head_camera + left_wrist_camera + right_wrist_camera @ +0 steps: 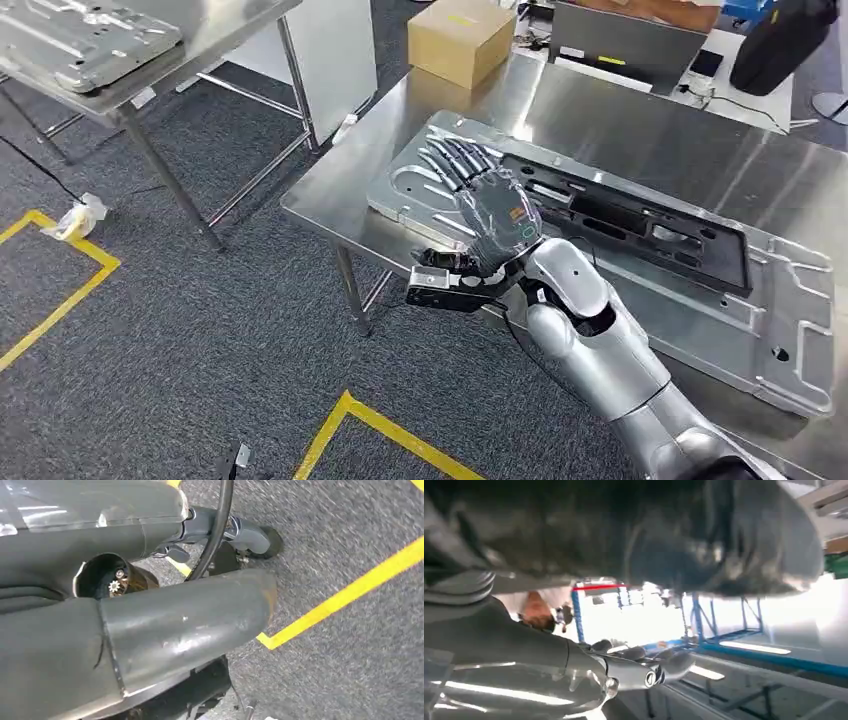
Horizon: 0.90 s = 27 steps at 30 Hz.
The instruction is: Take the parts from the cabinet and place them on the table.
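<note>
Steel surface (pixel 640 140) already carries a flat metal part (pixel 790 330), lying toward three o'clock with a black panel (pixel 620 215) on top. Right hand (pixel 490 205) is raised in front of the part's left end, fingers (pixel 455 160) stretched flat, gripping nothing. Placing looks done; another part (pixel 80 40) lies at ten o'clock.

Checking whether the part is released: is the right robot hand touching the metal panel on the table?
No. In the head view the right robot hand is raised, spread in front of the metal panel, not resting on it.
</note>
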Tool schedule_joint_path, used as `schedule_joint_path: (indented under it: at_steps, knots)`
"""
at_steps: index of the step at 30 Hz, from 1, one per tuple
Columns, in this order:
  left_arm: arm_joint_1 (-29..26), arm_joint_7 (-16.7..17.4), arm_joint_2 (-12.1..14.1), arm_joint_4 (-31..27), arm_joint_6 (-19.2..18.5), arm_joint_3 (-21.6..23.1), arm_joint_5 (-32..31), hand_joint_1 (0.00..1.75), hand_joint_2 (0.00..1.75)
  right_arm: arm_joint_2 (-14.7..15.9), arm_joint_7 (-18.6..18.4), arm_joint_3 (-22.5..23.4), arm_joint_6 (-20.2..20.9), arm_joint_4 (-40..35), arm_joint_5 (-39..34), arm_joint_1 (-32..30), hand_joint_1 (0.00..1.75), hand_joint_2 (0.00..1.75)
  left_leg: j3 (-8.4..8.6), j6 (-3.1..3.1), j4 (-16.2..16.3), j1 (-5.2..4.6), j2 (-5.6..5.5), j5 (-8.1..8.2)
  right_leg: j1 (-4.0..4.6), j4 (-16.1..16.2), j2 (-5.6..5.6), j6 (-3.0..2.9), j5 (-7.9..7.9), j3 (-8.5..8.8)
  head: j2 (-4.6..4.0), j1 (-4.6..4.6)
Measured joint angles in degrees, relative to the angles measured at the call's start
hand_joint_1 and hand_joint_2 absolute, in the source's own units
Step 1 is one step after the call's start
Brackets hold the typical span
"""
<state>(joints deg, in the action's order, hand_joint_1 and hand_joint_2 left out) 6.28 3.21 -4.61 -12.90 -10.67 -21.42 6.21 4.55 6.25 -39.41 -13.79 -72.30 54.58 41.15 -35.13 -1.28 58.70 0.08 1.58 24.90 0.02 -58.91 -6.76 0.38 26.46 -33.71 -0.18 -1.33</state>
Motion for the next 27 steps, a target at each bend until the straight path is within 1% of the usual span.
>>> schedule_joint_path:
  at_steps: [1,2,3,4,5,6,7,8,9,10,11,12,13,14,15,16,17,18,19,20,21,22,23,24,25,26,27]
  knots:
    - [-0.1,0.0,-0.1,0.0,0.0,0.0,0.0,0.00,0.00,0.0,0.0,0.0,0.0,0.0,0.0,0.2,0.00,0.00,0.24,-0.53,-0.4,0.44,-0.54,-0.36,-0.44,-0.4,0.99,0.60,0.61,-0.29,0.00,0.00]
    - [0.1,0.0,-0.1,0.0,0.1,0.0,0.0,0.00,0.00,0.0,-0.1,0.0,0.1,0.0,0.0,0.3,0.00,0.00,0.20,-0.77,-0.5,0.46,-1.07,-0.47,-0.61,-2.1,3.96,0.80,1.97,-0.84,0.00,0.00]
    - [0.2,0.0,0.0,0.0,0.3,0.0,-0.1,0.00,0.00,0.1,-0.1,0.0,0.2,0.0,0.0,0.4,0.00,0.00,0.13,-1.00,-0.5,0.45,-1.49,-0.53,-0.73,-5.8,5.59,0.84,4.19,-2.52,0.00,-0.04]
    - [0.4,0.0,0.0,0.0,0.3,0.0,-0.2,0.00,0.00,0.3,-0.1,0.0,0.3,0.0,0.0,0.4,0.00,0.00,0.09,-1.19,-0.5,0.45,-2.15,-0.54,-0.76,-10.4,6.22,0.96,6.41,-4.63,0.00,-0.02]
    - [0.5,0.0,0.0,0.0,0.3,0.0,-0.2,0.00,0.00,0.5,-0.1,0.0,0.4,0.2,0.0,0.3,0.00,0.00,0.06,-1.25,-0.4,0.37,-2.95,-0.54,-0.75,-15.0,6.51,1.05,8.06,-6.88,0.00,-0.02]
    - [0.5,0.1,0.0,0.0,0.3,0.0,-0.2,0.00,0.00,0.6,-0.1,0.0,0.5,0.3,0.0,0.2,0.00,0.00,0.06,-1.25,-0.4,0.33,-3.68,-0.54,-0.74,-17.5,6.61,1.04,8.33,-8.27,0.00,-0.02]
    - [0.4,0.1,0.0,0.0,0.3,0.0,-0.2,0.00,0.00,0.7,0.0,0.0,0.5,0.5,0.0,0.2,0.00,0.00,0.10,-1.25,-0.4,0.30,-4.46,-0.54,-0.74,-17.3,6.68,0.97,7.25,-8.37,0.00,-0.02]
    - [0.3,0.1,0.0,0.0,0.3,0.0,-0.2,0.00,0.00,0.9,0.0,0.1,0.6,0.7,0.0,0.2,0.00,0.00,0.11,-1.24,-0.3,0.30,-5.32,-0.54,-0.74,-14.2,6.81,0.75,4.93,-7.16,0.00,-0.02]
    - [0.3,0.2,0.0,0.0,0.3,0.0,-0.3,0.00,0.00,0.9,0.0,0.2,0.7,0.7,0.0,0.3,0.00,0.00,0.17,-1.19,-0.2,0.30,-6.10,-0.51,-0.74,-9.7,7.23,0.48,2.21,-5.12,0.00,-0.02]
    - [0.3,0.3,0.0,0.0,0.4,0.0,-0.3,0.00,0.00,0.9,0.0,0.2,0.7,0.7,0.0,0.4,0.00,0.00,0.24,-1.11,-0.1,0.30,-6.80,-0.45,-0.72,-4.4,8.40,0.12,-0.41,-2.75,0.00,-0.02]
    - [0.4,0.3,-0.1,0.0,0.6,0.0,-0.3,0.00,0.00,0.9,0.0,0.2,0.8,0.8,0.0,0.6,0.00,0.00,0.05,-1.00,-0.1,0.53,-7.32,-0.42,-0.92,-1.2,11.58,-0.34,-0.50,-1.36,0.00,-0.02]
    - [0.7,0.4,-0.2,0.0,0.7,0.0,-0.4,0.00,0.00,0.9,0.0,0.2,1.0,0.9,0.0,0.8,0.00,0.00,-0.34,-0.50,0.2,0.24,-7.85,-0.52,-1.07,-0.3,12.83,-0.31,-0.59,-1.30,0.00,0.09]
    - [0.8,0.4,-0.2,0.0,1.0,0.0,-0.6,0.00,0.00,1.0,0.0,0.2,1.1,1.0,0.0,0.9,0.00,0.00,-0.71,-0.10,0.0,0.84,-8.49,-0.73,-0.73,-0.5,11.72,-0.25,-0.59,-1.15,0.00,-0.07]
    - [0.7,0.3,-0.2,0.0,1.2,0.0,-0.9,0.00,0.00,1.0,0.1,0.2,1.2,1.1,0.1,1.0,0.00,0.00,-0.76,0.32,-0.1,1.02,-9.25,-0.75,-0.55,-0.4,11.40,-0.42,-0.48,-1.08,0.00,0.07]
    - [0.7,0.2,-0.2,0.0,1.3,0.0,-1.1,0.00,0.00,1.0,0.2,0.3,1.2,1.1,0.1,1.1,0.00,0.00,-0.74,0.75,-0.4,1.12,-9.98,-0.99,-0.47,-0.2,10.64,-0.55,-0.51,-0.90,0.00,0.00]
    - [0.6,0.0,0.0,0.0,1.4,0.0,-1.4,0.00,0.00,1.0,0.2,0.3,1.2,1.1,0.1,1.1,0.00,0.00,-0.80,0.96,-0.3,0.71,-9.84,-0.82,-1.41,0.8,9.72,-1.03,-0.93,-0.34,0.00,0.07]
    - [0.6,-0.1,-0.1,0.0,1.5,0.0,-1.5,0.00,0.00,1.0,0.2,0.3,1.3,1.1,0.1,1.2,0.00,0.00,-1.24,1.06,0.9,0.38,-6.24,0.01,-1.26,1.4,8.93,-1.37,-1.01,0.22,0.00,0.09]
    - [0.8,-0.1,-0.1,0.0,1.6,0.0,-1.6,0.00,0.00,1.0,0.3,0.3,1.4,1.1,0.1,1.4,0.00,0.00,-2.71,1.25,4.1,0.51,-3.91,1.91,-1.20,1.5,8.12,-1.68,-0.99,0.44,0.00,0.63]
    - [1.1,-0.2,-0.1,0.0,1.8,0.0,-1.7,0.00,0.00,1.0,0.4,0.3,1.6,1.1,0.1,1.4,0.00,0.00,-4.91,1.51,8.5,0.66,-2.75,3.96,-1.10,1.4,7.23,-1.75,-0.89,0.55,0.00,0.61]
    - [1.3,-0.4,-0.1,0.0,1.9,0.0,-1.8,0.00,0.00,1.1,0.4,0.3,1.8,1.3,0.1,1.3,0.00,0.00,-7.29,1.78,13.1,0.81,-2.29,5.78,-0.99,1.4,6.26,-1.84,-0.76,0.60,0.00,0.63]
    - [1.3,-0.5,-0.1,0.0,2.0,0.0,-1.9,0.00,0.00,1.1,0.4,0.3,2.0,1.4,0.1,1.3,0.00,0.00,-9.02,2.04,16.3,0.93,-2.09,6.63,-0.98,1.4,5.45,-1.79,-0.65,0.59,0.00,0.63]
    - [1.2,-0.6,-0.1,0.0,2.1,0.0,-2.0,0.00,0.00,1.1,0.5,0.3,2.0,1.6,0.1,1.2,0.00,0.00,-9.42,2.25,16.9,1.08,-1.95,6.11,-0.97,1.3,4.78,-1.72,-0.55,0.64,0.00,0.63]
    - [1.1,-0.6,-0.1,0.0,2.1,0.0,-2.0,0.00,0.00,1.1,0.5,0.3,2.0,1.7,0.1,1.3,0.00,0.00,-8.35,2.38,14.8,1.20,-1.81,4.38,-0.98,1.3,4.06,-1.55,-0.40,0.72,0.00,0.63]
    - [1.0,-0.6,-0.1,0.0,2.3,0.0,-2.0,0.00,0.00,1.2,0.5,0.3,2.0,1.7,0.1,1.3,0.00,0.00,-5.97,2.39,10.3,1.26,-1.54,1.93,-1.02,1.2,3.38,-1.39,-0.18,0.82,0.00,0.63]
    - [1.1,-0.6,-0.1,0.0,2.6,0.0,-2.0,0.00,0.00,1.2,0.5,0.4,2.1,1.7,0.1,1.4,0.00,0.00,-2.92,2.30,4.7,1.26,-0.65,-0.57,-1.06,0.9,2.69,-1.14,0.09,0.97,0.00,0.66]
    - [1.3,-0.6,-0.2,0.0,3.0,0.0,-2.0,0.00,0.00,1.2,0.5,0.5,2.1,1.7,0.1,1.5,0.00,0.00,-0.86,2.24,0.2,1.03,1.97,-1.02,-0.89,0.6,2.13,-0.72,0.47,1.03,0.00,0.61]
    - [1.5,-0.6,-0.3,0.0,3.3,0.0,-1.9,0.00,0.00,1.2,0.5,0.6,2.1,1.7,0.1,1.7,0.00,0.00,-0.46,1.65,0.0,0.31,2.53,-0.60,-0.40,0.3,1.74,-0.36,0.70,0.82,0.00,0.68]
